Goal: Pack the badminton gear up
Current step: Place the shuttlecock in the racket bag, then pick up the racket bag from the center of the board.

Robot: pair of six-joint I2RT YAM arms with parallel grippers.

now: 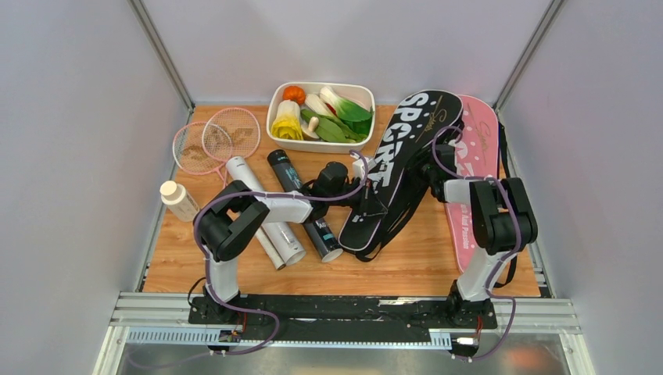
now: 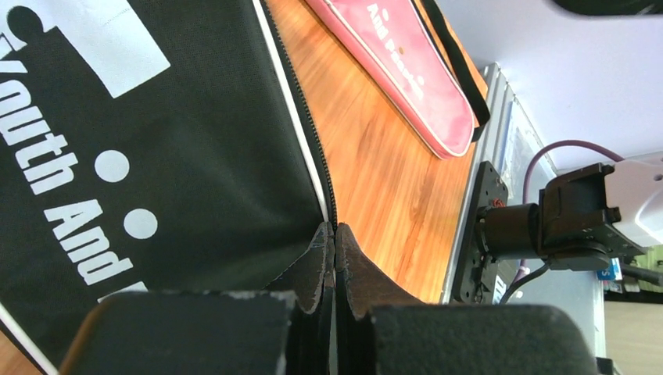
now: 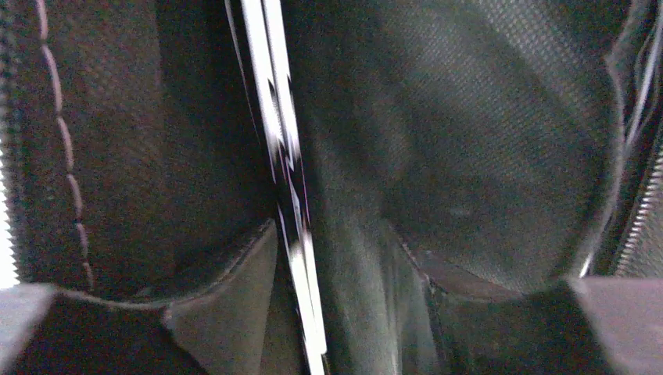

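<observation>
Two racquets are seen at the far left of the table [image 1: 406, 266], one [image 1: 194, 148] overlapped by the other [image 1: 234, 131]. Three tubes lie side by side near the left arm: a thick white tube, a thin white tube and a black tube [image 1: 322, 234], whose label is too small to read. Two covers are laid at the right, a black cover [image 1: 406, 156] partly over a pink cover [image 1: 478, 148]. One tray [image 1: 275, 105] of toy vegetables is set at the far edge, and one bottle [image 1: 178, 201] stands at the left.

"SPORT" is printed in large white letters on the black cover, and "Youth And" is read lower down in the left wrist view. "And Passion" is printed on the pink cover.

The left gripper [image 2: 335, 234] is pinched tight on the black cover's zipped edge. The right gripper [image 3: 336, 234] is held inside that cover, against dark mesh lining, with its jaws apart. A blurred light stripe [image 3: 293, 195] runs between them, and nothing is seen to be gripped.
</observation>
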